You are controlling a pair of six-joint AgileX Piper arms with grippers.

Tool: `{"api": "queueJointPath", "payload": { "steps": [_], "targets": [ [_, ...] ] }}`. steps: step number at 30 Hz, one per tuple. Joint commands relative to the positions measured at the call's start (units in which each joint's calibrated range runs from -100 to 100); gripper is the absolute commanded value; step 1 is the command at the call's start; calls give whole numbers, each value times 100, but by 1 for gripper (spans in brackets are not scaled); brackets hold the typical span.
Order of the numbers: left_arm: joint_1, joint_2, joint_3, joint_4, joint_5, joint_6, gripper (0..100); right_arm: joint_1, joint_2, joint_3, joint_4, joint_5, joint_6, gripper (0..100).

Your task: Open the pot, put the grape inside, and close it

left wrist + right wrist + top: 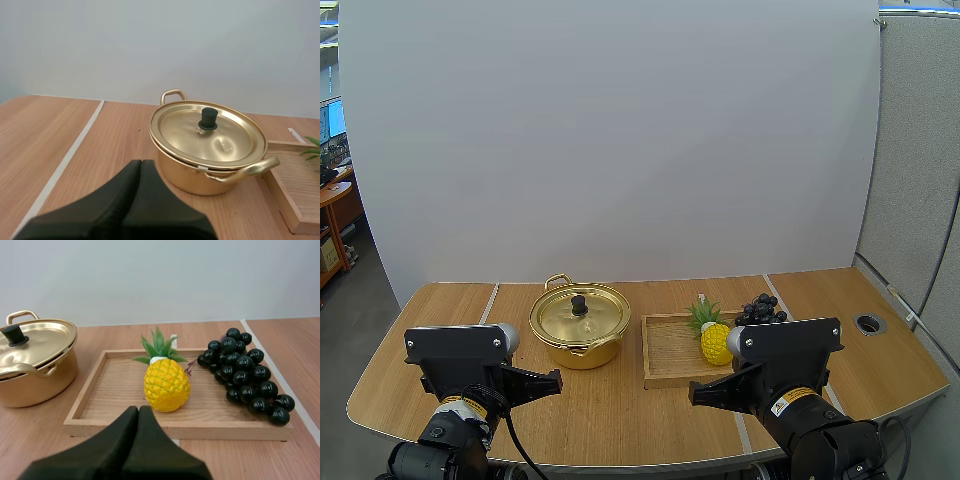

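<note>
Nearest in the high view, the left gripper (558,381) and the right gripper (692,397) hang low over the table's (450,320) front, each with its fingers pressed together on nothing. Beyond the left one stands the gold pot (580,340), its lid (578,312) on. To its right lies the wooden tray (665,350), carrying a pineapple (716,342) and the grapes (760,309) at its far right corner.

Left wrist view: the left gripper (141,162) is one dark wedge, pointing at the pot (210,175) but apart from it; the lid (225,140) with its black knob (208,118) sits closed.

Right wrist view: the right gripper (138,409), likewise a closed wedge, points at the tray's (92,390) near rim. The pineapple (166,384) lies mid-tray, with the grapes (245,372) just beside it, reaching over the right rim.
</note>
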Motion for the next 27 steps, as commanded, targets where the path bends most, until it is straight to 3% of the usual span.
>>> {"api": "queueJointPath", "payload": {
  "steps": [1,14,22,27],
  "targets": [
    [3,-29,-20,21,16,-45,0,-11,-36,0,-155,-226,-33,0],
    [3,-29,-1072,66,755,-10,0,-11,-36,-1558,-225,1059,-33,0],
    [3,-29,-1819,66,813,1020,0,-11,-36,-2484,-368,1659,-33,0],
    [3,-29,-2716,66,1682,1096,0,-11,-36,-2943,-368,2256,-33,0]
  ]
}}
